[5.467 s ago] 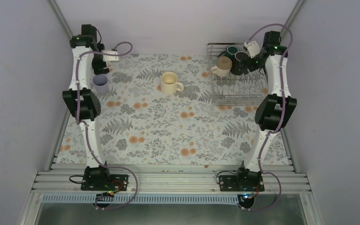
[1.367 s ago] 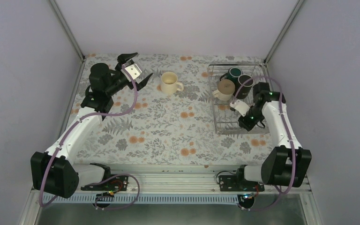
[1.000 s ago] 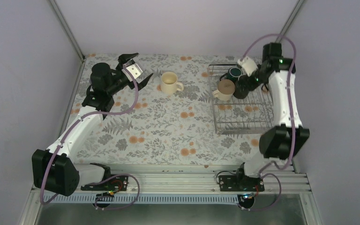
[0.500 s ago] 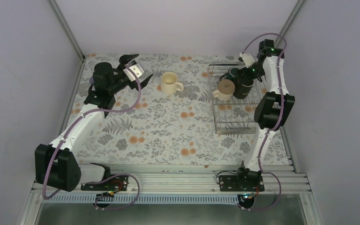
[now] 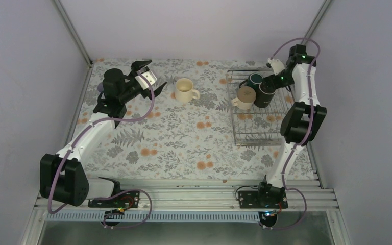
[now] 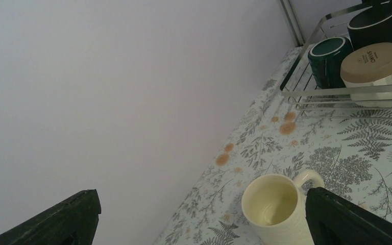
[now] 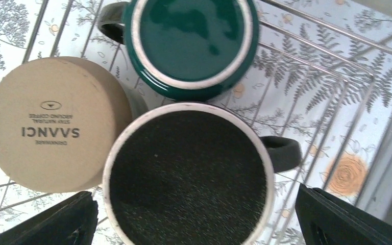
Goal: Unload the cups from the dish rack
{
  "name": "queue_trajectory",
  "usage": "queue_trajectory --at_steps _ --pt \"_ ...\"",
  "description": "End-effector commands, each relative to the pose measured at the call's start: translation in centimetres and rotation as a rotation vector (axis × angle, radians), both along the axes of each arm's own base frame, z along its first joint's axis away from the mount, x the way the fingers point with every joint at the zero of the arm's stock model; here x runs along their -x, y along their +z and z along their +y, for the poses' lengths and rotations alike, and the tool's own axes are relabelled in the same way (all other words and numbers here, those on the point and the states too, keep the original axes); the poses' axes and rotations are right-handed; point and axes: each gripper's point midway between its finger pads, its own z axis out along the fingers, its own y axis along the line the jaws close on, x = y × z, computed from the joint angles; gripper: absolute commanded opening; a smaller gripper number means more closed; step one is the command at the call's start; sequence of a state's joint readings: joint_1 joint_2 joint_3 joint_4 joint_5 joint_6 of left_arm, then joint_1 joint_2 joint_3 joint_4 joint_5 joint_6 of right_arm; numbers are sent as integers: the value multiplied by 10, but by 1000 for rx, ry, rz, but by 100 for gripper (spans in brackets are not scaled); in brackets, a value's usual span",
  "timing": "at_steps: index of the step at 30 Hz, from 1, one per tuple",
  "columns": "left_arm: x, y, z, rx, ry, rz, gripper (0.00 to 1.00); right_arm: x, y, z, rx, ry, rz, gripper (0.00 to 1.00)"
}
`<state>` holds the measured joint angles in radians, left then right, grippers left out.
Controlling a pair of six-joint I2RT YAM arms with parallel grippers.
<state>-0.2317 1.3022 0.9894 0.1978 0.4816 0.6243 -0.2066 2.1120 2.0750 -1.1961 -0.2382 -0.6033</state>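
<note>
The wire dish rack [image 5: 258, 127] stands at the back right and holds three upside-down cups: a cream mug [image 5: 244, 96], a dark green mug [image 5: 255, 78] and a tall black mug [image 5: 265, 95]. My right gripper [image 5: 271, 84] is open just above the black mug [image 7: 189, 178], with a finger on either side of its base. The cream mug [image 7: 51, 122] and green mug [image 7: 191, 43] sit beside it. A second cream mug [image 5: 185, 90] stands upright on the table. My left gripper [image 5: 152, 76] is open and empty just left of it [image 6: 278, 212]. The lavender cup is hidden behind my left arm.
The floral tablecloth [image 5: 184, 138] covers the table. Metal corner posts and grey walls close in the back and sides. The front half of the rack [image 7: 337, 87] holds no cups. The rack also shows far off in the left wrist view [image 6: 306, 87].
My right arm swung up from the rack's front to the back and came over the black mug. My left gripper moved a long way toward the cream mug on the table.
</note>
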Motion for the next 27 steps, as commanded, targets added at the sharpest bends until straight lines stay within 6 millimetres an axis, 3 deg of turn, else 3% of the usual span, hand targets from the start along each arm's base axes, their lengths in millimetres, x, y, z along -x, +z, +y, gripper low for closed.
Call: queue_trajectory --at_steps 1,4,5,6,9,13,16,23,27 --pt "1 -1 -2 7 -21 -11 100 -5 33 -33 25 -34 -105 100" --pt "1 -1 -1 1 -18 -15 100 -7 35 -55 24 -33 -126 100" --pt "0 -2 0 0 -16 -13 100 -9 32 -59 18 -21 -125 95" --pt "-1 -3 0 0 -13 -11 100 -10 27 -61 9 1 -115 80" --pt "-4 -5 1 3 -8 -5 100 -15 13 -68 43 32 -98 50" --pt "-5 -6 0 12 -13 2 100 -28 2 -77 101 57 -118 29" --pt "-6 -9 -1 11 -13 9 100 -37 -7 -77 114 73 -115 4" --pt "-9 -17 0 7 -3 19 100 -64 -9 -75 119 70 -187 3" --pt "-11 -20 -1 10 -6 26 100 -76 -19 -69 114 78 -188 3"
